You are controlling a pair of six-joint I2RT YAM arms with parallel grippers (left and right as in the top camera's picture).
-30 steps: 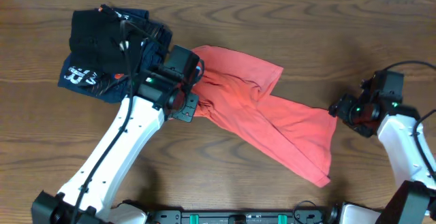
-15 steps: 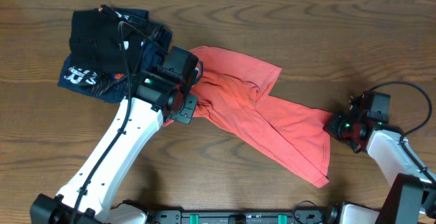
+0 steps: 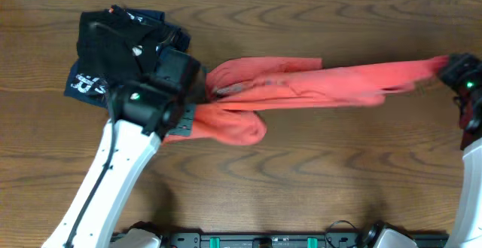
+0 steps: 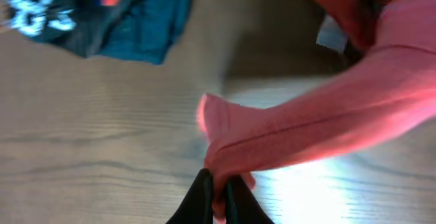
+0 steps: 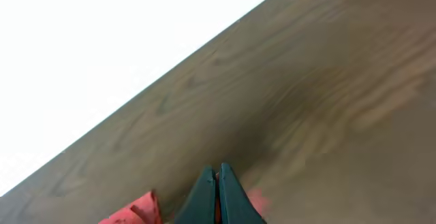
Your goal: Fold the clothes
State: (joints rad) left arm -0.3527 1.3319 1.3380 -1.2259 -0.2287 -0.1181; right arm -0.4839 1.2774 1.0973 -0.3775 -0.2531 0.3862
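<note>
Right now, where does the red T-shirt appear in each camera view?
Overhead: the T-shirt stretches across the middle, towards the right edge.
Left wrist: the T-shirt fills the right side, down to bottom centre.
Right wrist: only small red scraps at the bottom edge.
Shared landmark: the brown wooden table.

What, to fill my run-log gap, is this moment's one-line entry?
left gripper: shut on T-shirt | right gripper: shut on T-shirt | T-shirt: stretched between them | fold: not done
</note>
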